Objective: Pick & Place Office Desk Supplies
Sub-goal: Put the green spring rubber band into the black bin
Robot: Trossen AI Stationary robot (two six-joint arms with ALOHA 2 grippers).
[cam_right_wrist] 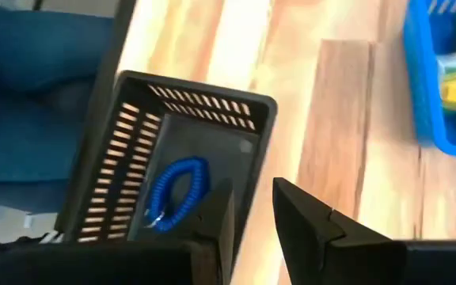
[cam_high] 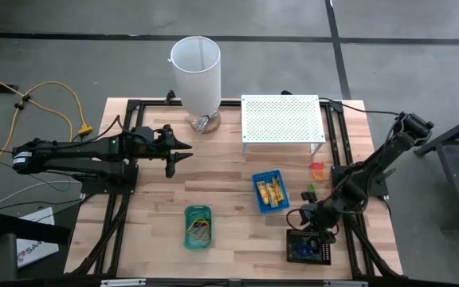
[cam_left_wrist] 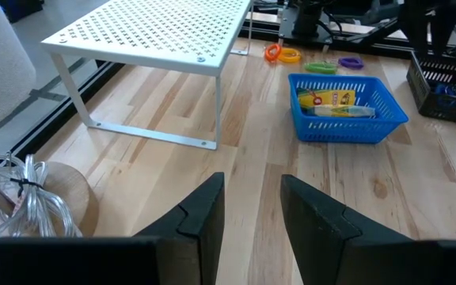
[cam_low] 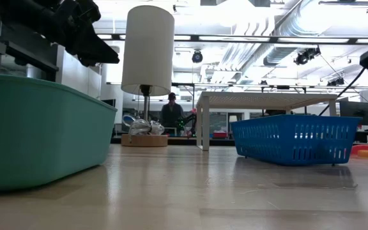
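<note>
Nearest us, our right gripper (cam_right_wrist: 252,214) hovers above the black tray's (cam_right_wrist: 133,119) rim at the tabletop's (cam_high: 221,175) five o'clock, jaws slightly parted, empty; a blue coiled loop (cam_right_wrist: 176,190) lies inside. Yellow packets (cam_high: 272,191) fill the blue tray (cam_high: 256,190) at centre. Our left gripper (cam_high: 183,153) waits at ten o'clock, jaws apart, empty.

Grey concrete floor (cam_high: 421,48) around wooden table (cam_high: 229,199), bright ceiling lights (cam_low: 248,13) and ducts (cam_low: 286,45), a person (cam_low: 171,112) standing far behind
</note>
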